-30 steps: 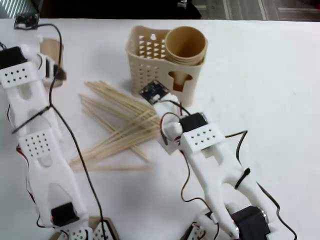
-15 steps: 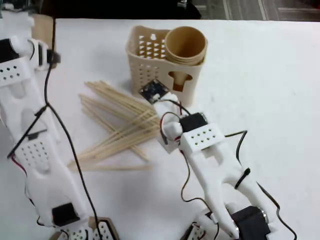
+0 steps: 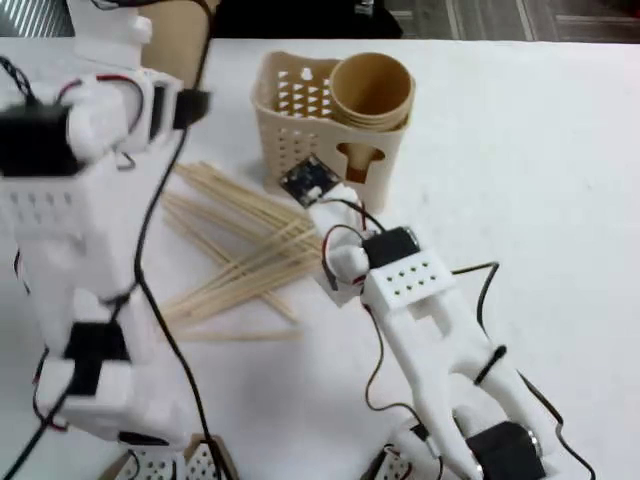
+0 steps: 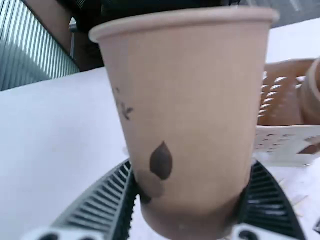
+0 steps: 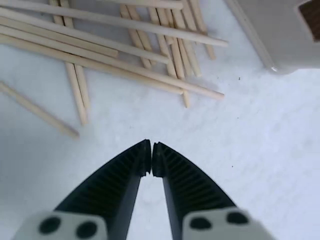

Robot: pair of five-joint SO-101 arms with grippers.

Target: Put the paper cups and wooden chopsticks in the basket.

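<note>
A brown paper cup (image 4: pixel 190 115) stands upright in my left gripper (image 4: pixel 187 200), which is shut on its lower part, one ribbed finger (image 4: pixel 107 195) on each side. From above, that cup (image 3: pixel 183 28) is held high over the table's back left, left of the cream basket (image 3: pixel 290 140). Stacked paper cups (image 3: pixel 372 90) sit in the basket's right end. Wooden chopsticks (image 3: pixel 240 255) lie scattered on the table in front of the basket. My right gripper (image 5: pixel 151 152) is shut and empty, just above the bare table beside the chopsticks (image 5: pixel 125 50).
The raised left arm (image 3: pixel 70 200) hides much of the table's left side. The right arm (image 3: pixel 430 320) stretches from the front edge toward the basket's front wall, whose corner (image 5: pixel 285 35) lies close to its gripper. Open white table lies to the right.
The left arm has lifted the paper cup off the table at the back left and swung it up and right, toward the basket. The right arm has barely moved.
</note>
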